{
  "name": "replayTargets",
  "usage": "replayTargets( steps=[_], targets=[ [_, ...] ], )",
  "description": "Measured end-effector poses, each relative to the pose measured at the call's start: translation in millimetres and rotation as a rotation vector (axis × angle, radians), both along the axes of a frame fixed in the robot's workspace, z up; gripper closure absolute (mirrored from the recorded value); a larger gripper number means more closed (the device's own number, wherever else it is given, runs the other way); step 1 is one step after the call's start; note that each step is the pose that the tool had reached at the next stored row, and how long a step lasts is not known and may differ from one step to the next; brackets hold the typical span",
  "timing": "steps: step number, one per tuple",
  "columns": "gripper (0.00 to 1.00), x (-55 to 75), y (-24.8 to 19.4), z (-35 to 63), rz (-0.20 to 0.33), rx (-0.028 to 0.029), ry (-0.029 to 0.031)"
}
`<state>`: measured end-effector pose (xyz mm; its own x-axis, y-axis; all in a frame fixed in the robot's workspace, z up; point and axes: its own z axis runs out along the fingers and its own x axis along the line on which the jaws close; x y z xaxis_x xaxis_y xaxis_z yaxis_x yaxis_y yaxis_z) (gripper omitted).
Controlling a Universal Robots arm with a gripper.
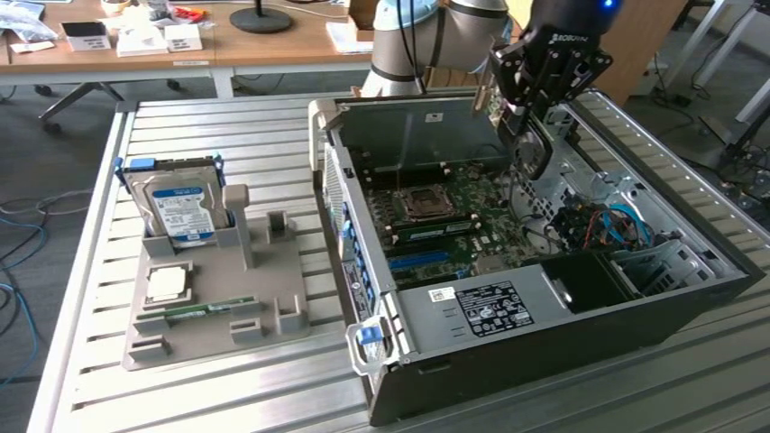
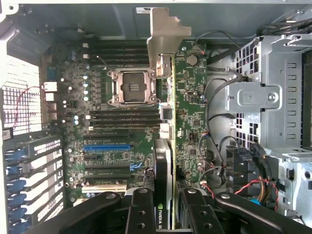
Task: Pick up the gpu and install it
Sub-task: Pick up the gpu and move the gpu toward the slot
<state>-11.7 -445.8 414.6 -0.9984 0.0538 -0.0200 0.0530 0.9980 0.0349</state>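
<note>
While above the case [image 1: 542, 352] | hand [image 1: 526, 119] clamped on gpu [image 2: 165, 156] | card edge-on between its fingers [image 2: 141, 212]

Silver-grey arm [image 1: 416, 45] with pale-blue joints, black claw [image 1: 524, 108] bearing white lettering.

This was a robotics lab set up in an office-like room. A robot arm [image 1: 409, 41] stood at a slatted metal surface [image 1: 216, 126], its pincer [image 1: 529, 117] clamped on a gpu [image 2: 163, 39] over an open computer case [image 1: 542, 352] with a bare motherboard [image 2: 195, 97]. A grey fixture [image 1: 216, 316] held a hard drive [image 1: 180, 207]. Behind stood cluttered wooden desks [image 1: 288, 50], and loose cables [image 1: 18, 224] lay on the floor.
</note>
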Motion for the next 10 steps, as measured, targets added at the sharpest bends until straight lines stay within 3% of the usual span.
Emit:
replayTargets(
  steps=[10],
  targets=[
    [0.73,19.4,0.0,0.0,0.000,0.0000,0.0000]
  ],
)
